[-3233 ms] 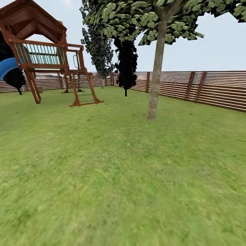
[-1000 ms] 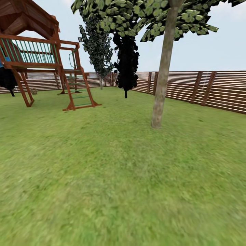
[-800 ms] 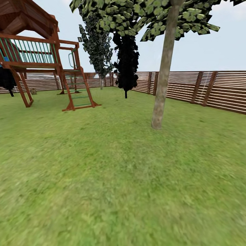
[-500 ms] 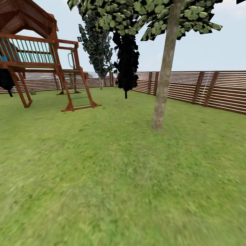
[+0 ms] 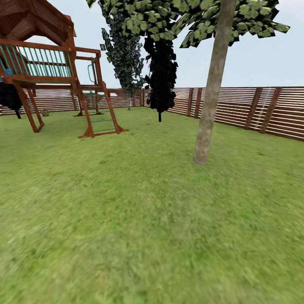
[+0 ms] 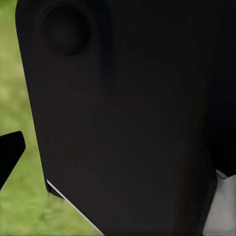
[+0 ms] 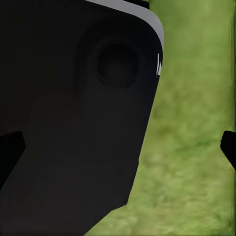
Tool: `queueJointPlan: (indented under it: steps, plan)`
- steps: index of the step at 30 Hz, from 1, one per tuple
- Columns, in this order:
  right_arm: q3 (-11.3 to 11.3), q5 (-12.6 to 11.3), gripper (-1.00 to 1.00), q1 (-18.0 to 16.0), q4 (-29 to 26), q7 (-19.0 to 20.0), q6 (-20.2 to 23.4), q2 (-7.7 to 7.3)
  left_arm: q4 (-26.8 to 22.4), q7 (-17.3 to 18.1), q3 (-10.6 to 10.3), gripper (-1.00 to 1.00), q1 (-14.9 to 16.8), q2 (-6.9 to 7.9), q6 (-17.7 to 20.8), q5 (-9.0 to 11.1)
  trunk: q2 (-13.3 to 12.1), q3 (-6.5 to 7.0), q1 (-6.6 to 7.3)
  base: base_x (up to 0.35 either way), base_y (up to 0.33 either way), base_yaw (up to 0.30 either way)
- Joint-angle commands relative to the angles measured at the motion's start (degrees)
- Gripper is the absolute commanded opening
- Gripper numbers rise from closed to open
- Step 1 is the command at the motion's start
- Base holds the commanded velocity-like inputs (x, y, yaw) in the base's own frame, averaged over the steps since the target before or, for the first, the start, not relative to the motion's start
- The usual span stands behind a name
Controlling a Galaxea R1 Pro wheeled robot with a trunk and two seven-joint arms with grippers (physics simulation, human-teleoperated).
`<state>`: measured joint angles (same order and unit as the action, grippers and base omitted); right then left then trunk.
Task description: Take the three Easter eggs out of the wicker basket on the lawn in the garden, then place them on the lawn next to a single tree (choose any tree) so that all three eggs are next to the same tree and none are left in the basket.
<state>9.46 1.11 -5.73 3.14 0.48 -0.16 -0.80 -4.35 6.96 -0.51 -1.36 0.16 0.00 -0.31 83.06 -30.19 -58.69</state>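
Observation:
The tree (image 5: pixel 210 99) with a pale, bare trunk stands on the lawn (image 5: pixel 139 219) ahead and to the right, its light green canopy running off the top of the head view. The Easter eggs and the wicker basket are out of view. In the right wrist view my right gripper (image 7: pixel 118 147) is open, its dark fingertips (image 7: pixel 11 150) at opposite edges with nothing between them, over grass and beside a black part of the robot. In the left wrist view my left gripper (image 6: pixel 118 152) shows one fingertip (image 6: pixel 10 152) spread to the edge, with black robot body behind.
A wooden play tower with a ladder (image 5: pixel 99 114) stands at the back left. Two dark cone-shaped trees (image 5: pixel 160 71) rise near the slatted fence (image 5: pixel 253 110) that rings the garden. A small grey-brown thing (image 5: pixel 44 112) lies by the far fence, too small to identify.
The camera has travelled forward and turned a little, so the tree trunk now looks bigger and sits further right. Nothing in the garden itself has moved.

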Motion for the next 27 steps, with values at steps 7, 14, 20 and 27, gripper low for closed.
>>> queueJointPlan:
  steps: [7,14,20,27]
  plan:
    - [0.3,0.12,1.0,-0.07,0.12,0.05,-0.02,-0.01,-0.13,0.16,-0.02,1.0,-0.04,0.02,0.0,-0.04,0.02,-0.23,-0.03,0.335,0.0,0.115]
    - [0.3,0.12,1.0,-0.07,0.12,0.05,-0.02,-0.01,-0.13,0.16,-0.02,1.0,-0.04,0.02,0.0,-0.04,0.02,-0.24,-0.03,0.334,0.0,0.003]
    - [0.3,0.12,1.0,-0.07,0.15,0.05,-0.02,-0.01,-0.13,0.16,-0.02,1.0,-0.04,0.02,0.0,-0.04,0.02,-0.24,-0.03,0.335,0.0,0.0]
    - [0.3,0.12,1.0,-0.07,0.12,0.11,-0.02,-0.03,-0.13,0.16,-0.03,1.0,-0.04,0.02,0.0,-0.04,0.02,-0.24,-0.03,0.335,0.0,0.0]
